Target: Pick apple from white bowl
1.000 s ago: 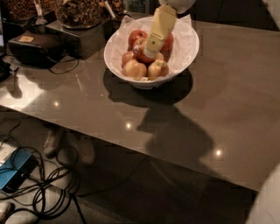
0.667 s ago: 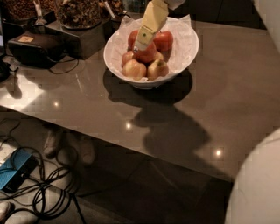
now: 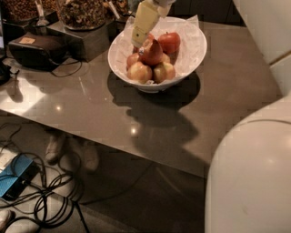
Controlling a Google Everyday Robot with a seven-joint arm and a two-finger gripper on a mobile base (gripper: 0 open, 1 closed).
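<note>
The white bowl point(image 3: 193, 43), wide, shallow and lined with crinkled white paper, stands on the grey-brown table and holds several red and yellow apples. My gripper point(image 3: 138, 42), cream-coloured, reaches down from the top edge over the left part of the bowl. Its tip is right beside a dark red pear point(image 3: 153, 52) that sits highest on the pile and looks tilted. A red apple point(image 3: 169, 42) lies behind it, and two yellowish apples point(image 3: 139, 72) lie at the front. The gripper does not hold the dark red pear.
Dark containers of brown nuts point(image 3: 82, 13) and a black device with cables point(image 3: 36, 48) stand at the back left of the table point(image 3: 91, 104). Part of the robot's white body point(image 3: 250, 177) fills the lower right. Cables and a blue box point(image 3: 18, 179) lie on the floor.
The gripper has moved left and up from the middle of the bowl to its left side. A dark red pear now shows more fully on the pile, beside the gripper's tip.
</note>
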